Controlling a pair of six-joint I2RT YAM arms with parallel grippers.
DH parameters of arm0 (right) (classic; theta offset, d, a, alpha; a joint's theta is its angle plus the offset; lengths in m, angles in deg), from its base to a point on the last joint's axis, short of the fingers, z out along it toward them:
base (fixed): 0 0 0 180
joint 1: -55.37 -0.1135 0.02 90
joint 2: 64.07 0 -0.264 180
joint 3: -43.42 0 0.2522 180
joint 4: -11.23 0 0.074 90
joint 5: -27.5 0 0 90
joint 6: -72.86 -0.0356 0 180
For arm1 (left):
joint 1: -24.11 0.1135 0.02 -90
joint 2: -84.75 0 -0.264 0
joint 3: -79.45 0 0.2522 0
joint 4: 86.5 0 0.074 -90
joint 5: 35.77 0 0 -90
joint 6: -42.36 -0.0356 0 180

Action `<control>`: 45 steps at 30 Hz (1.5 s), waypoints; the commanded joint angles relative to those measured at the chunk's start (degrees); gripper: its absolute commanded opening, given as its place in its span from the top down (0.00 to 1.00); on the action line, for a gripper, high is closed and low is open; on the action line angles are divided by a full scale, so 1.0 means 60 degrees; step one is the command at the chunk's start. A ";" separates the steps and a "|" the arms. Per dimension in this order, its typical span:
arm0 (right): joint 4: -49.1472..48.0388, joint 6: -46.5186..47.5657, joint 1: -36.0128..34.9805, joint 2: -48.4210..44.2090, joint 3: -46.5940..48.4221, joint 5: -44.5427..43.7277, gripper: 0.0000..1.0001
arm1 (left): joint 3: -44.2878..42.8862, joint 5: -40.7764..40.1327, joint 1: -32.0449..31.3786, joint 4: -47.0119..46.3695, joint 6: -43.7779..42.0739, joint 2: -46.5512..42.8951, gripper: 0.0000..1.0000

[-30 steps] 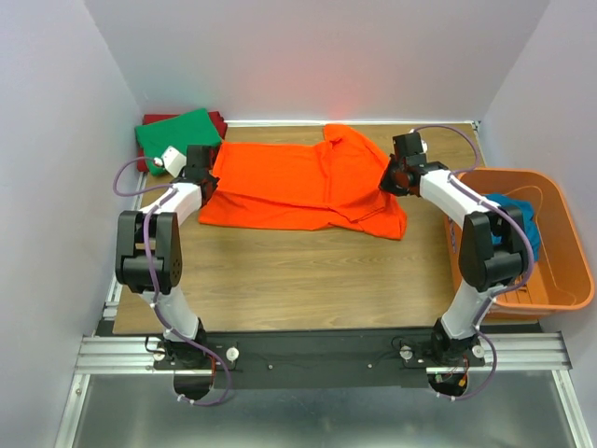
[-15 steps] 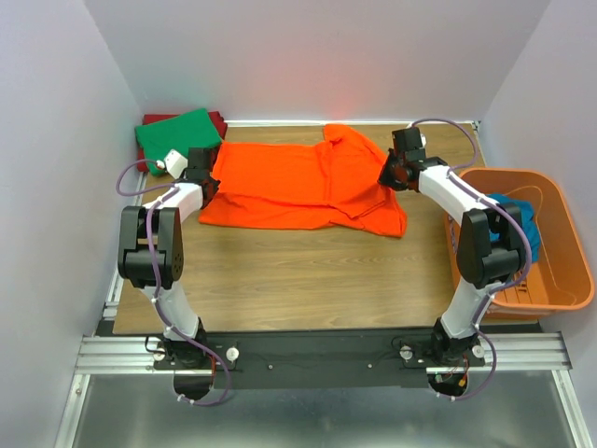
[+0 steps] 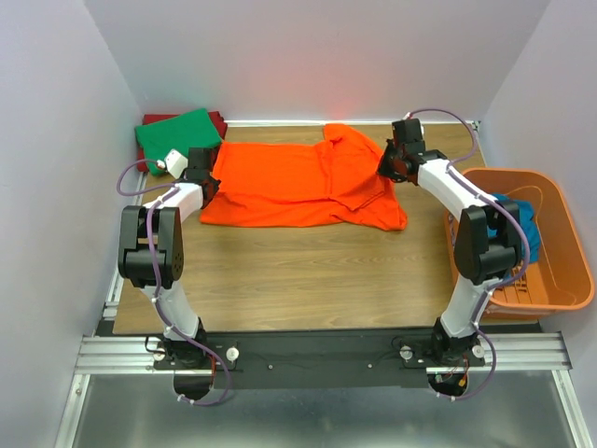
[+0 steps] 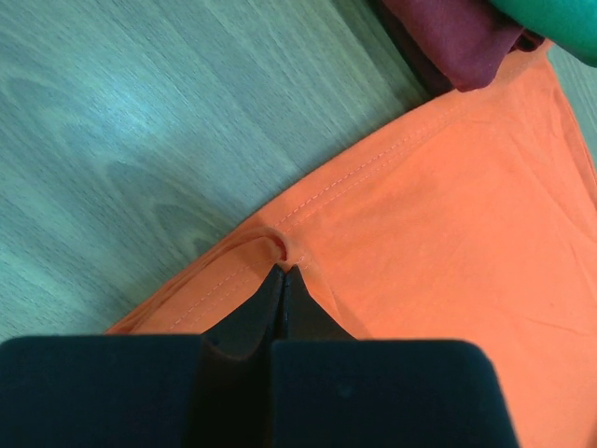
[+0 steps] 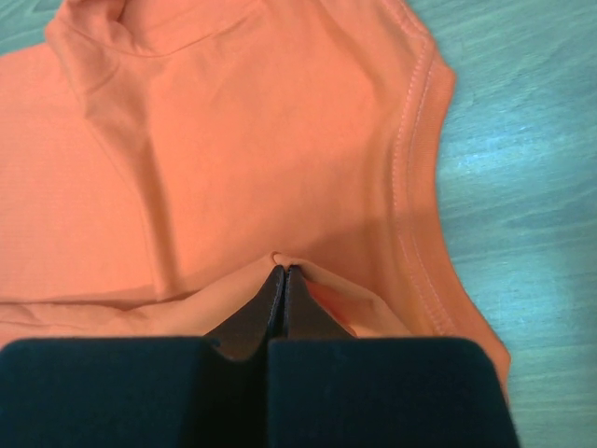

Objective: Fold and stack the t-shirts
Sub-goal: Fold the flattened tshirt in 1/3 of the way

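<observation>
The bright orange t-shirt lies spread across the far half of the table. My left gripper is shut on its left hem, pinching a small fold of cloth. My right gripper is shut on its right side near a sleeve. A folded green t-shirt lies on a dark red one at the far left corner; the dark red one also shows in the left wrist view. A teal blue t-shirt sits in the basket.
A rigid orange plastic basket stands at the table's right edge. White walls close in on three sides. Bare wooden tabletop lies between the shirt and the arm bases.
My right gripper has moved a little farther back with the orange cloth, flattening the shirt's right side. The left gripper has hardly moved.
</observation>
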 commanded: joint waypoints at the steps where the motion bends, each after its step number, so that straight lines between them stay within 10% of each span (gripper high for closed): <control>1: -0.0038 0.0258 0.0089 0.0351 0.0346 0.0308 0.99 | -0.0159 0.0040 0.0073 -0.0101 -0.0015 0.0028 1.00; 12: -0.0009 0.0464 0.0089 0.0951 0.0698 0.0162 0.99 | -0.0144 -0.0019 0.0234 -0.0072 0.0000 -0.0104 1.00; 17: -0.0009 0.0449 0.0089 0.1288 0.0931 -0.0072 0.82 | -0.0100 0.0243 0.0278 -0.0435 -0.0190 -0.0148 0.98; 22: 0.0021 0.0406 0.0147 0.1363 0.1020 -0.0190 0.47 | -0.0013 0.0829 0.0293 -0.0979 -0.0893 -0.0658 0.48; 25: -0.0008 0.0142 0.0162 0.0939 0.0596 -0.0015 0.36 | 0.0426 0.0743 0.0278 -0.0951 -0.0851 -0.1259 0.40; 45: -0.1371 -0.1924 0.0148 -0.3589 -0.5908 -0.0379 0.40 | 0.4733 0.0830 0.0293 -0.1623 0.0234 -0.4103 0.49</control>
